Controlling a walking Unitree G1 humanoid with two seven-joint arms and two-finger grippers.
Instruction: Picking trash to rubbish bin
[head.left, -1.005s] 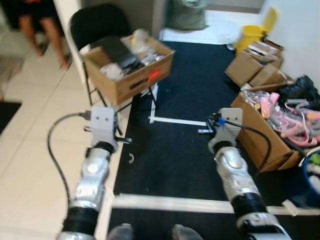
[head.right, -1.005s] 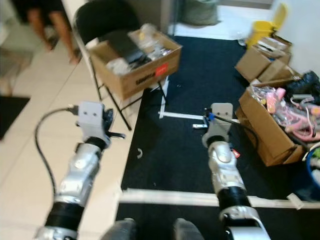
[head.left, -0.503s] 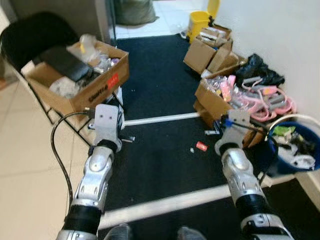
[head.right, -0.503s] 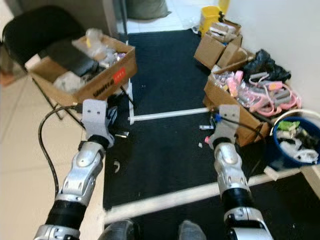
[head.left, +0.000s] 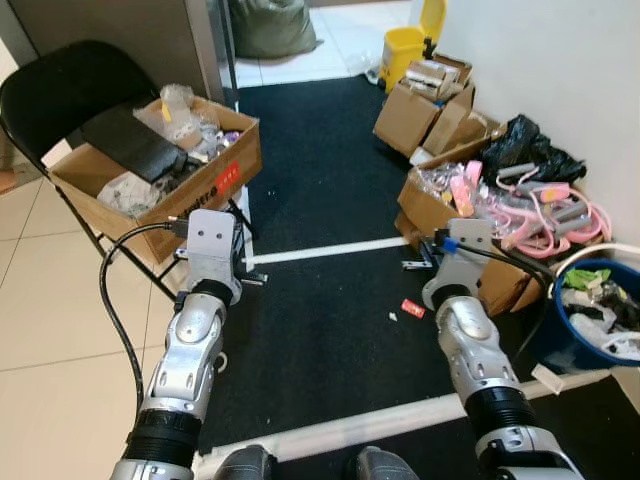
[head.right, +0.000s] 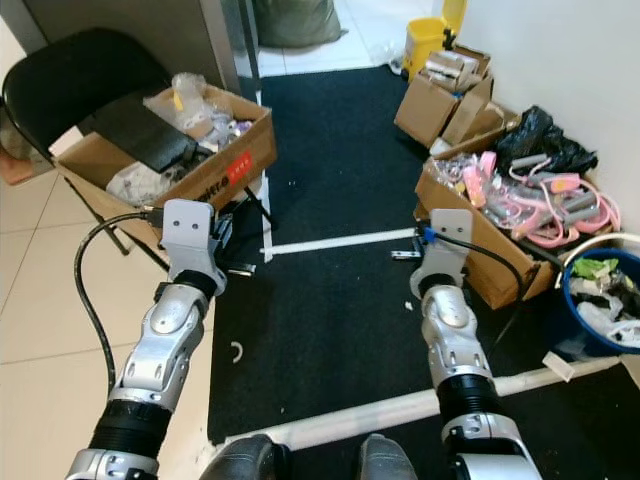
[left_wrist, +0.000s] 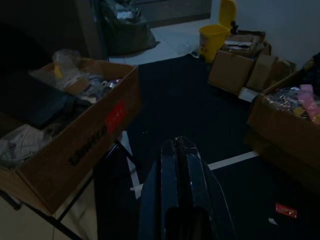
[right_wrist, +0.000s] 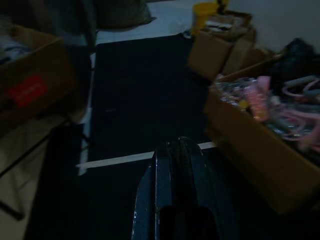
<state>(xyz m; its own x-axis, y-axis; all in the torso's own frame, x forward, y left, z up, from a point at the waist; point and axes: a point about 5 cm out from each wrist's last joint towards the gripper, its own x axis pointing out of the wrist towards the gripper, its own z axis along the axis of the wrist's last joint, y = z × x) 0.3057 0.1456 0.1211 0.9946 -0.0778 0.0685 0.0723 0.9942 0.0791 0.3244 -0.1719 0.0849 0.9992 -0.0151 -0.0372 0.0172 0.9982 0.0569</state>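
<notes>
The cardboard box (head.left: 165, 165) on the black folding chair (head.left: 60, 95) to my left has a red label (head.left: 227, 172) and dark printing along its side, but I cannot read either. It is heaped with a black flat item, clear plastic and crumpled paper.

The trash is a small red wrapper (head.left: 412, 308), flattened and rectangular, lying on the black carpet (head.left: 320, 200) just ahead of my right arm, with a tiny white scrap (head.left: 393, 317) beside it. In my left wrist view the same wrapper (left_wrist: 285, 210) lies low on the dark carpet below a box.

My left end effector (left_wrist: 181, 150) is held out over the carpet's edge near the chair, its two black fingers pressed together. My right end effector (right_wrist: 179, 150) points over the carpet toward a white tape line (head.left: 330, 249), its fingers likewise pressed together and holding nothing.

The carpet meets pale floor tiles (head.left: 50, 300) on my left. Along the white wall (head.left: 560, 60) on my right stand open cardboard boxes (head.left: 420, 100), one full of pink plastic pieces (head.left: 530, 205), a black bag (head.left: 525, 150), and a blue bin (head.left: 590, 310) filled with rubbish. A yellow bin (head.left: 408, 45) stands farther back, near a dark sack (head.left: 268, 22).
</notes>
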